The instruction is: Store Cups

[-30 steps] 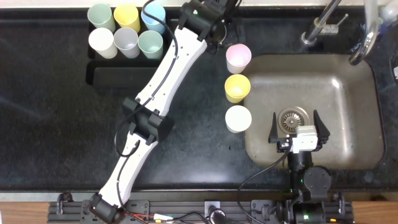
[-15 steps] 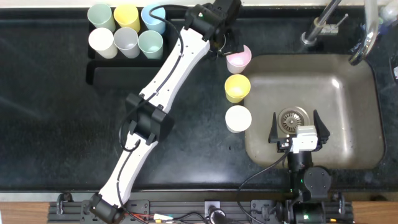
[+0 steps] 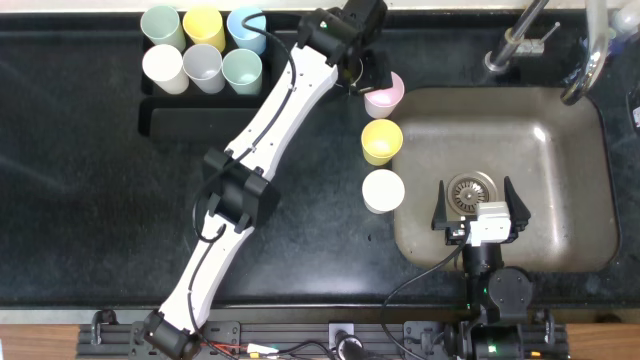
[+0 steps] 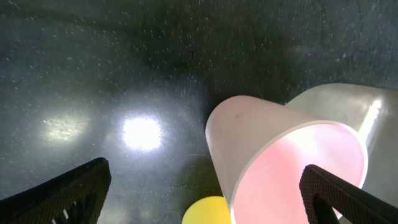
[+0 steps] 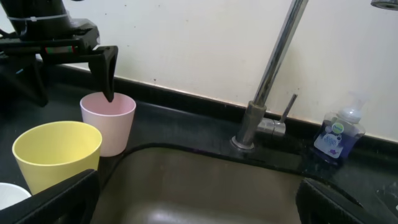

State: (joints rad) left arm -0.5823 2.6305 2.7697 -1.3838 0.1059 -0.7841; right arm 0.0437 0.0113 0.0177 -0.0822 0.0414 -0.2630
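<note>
While the left gripper (image 3: 370,78) hangs at the pink cup (image 3: 386,94) on the bench (image 3: 100,220) beside the sink (image 3: 560,150), fingers spread wide, one over its mouth and the other off to its side, the right gripper (image 3: 476,202) sits over the sink, fingers apart.

Worktop (image 3: 80,180): black with a fine pale speckle. Sink (image 3: 560,150): dull grey steel.
Cups beside the sink: pink cup (image 3: 386,95), yellow cup (image 3: 381,141), white cup (image 3: 382,190). In the left wrist view the pink cup's outside is a paler whitish pink and its inside a stronger pink.
Rack (image 3: 190,118): black. Cups in it: pale green cup (image 3: 161,24), second yellow cup (image 3: 203,24), light blue cup (image 3: 247,22), second white cup (image 3: 164,66), pale grey cup (image 3: 203,64), mint cup (image 3: 241,70).
Left arm (image 3: 285,105): white links, black joints. Left gripper (image 3: 366,78): black; fingers (image 4: 69,191) cross-hatched.
Right gripper (image 3: 474,188): black fingers, white-grey body.
Tap (image 5: 273,56): chrome. Soap bottle (image 5: 339,135): blue. Wall (image 5: 186,37): cream.
</note>
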